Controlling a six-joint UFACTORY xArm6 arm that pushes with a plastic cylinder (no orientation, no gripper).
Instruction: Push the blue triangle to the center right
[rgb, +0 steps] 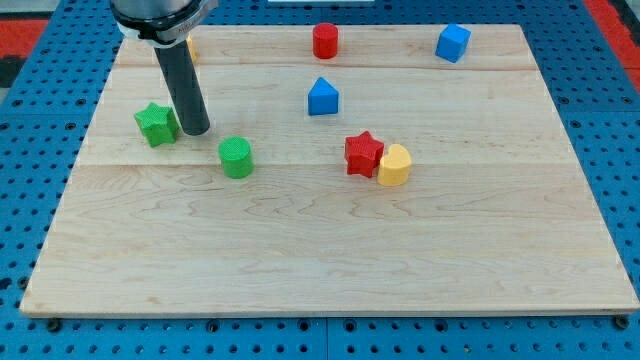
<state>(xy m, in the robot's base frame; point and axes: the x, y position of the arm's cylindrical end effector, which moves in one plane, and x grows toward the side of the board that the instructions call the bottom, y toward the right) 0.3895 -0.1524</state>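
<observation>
The blue triangle (322, 98) sits on the worktop (320, 250) in the upper middle, well to the view's right of the end effector's tip (196, 131) and slightly higher, so the rod must cross to the triangle's left side before pushing rightward. The end effector is a bare rod holding nothing; its tip rests just beside the green star (157, 124), with the green cylinder (236, 157) near. No containers are present.

my tip (195, 131) just right of green star (156, 124) | blue triangle (322, 97) well apart, right
</observation>
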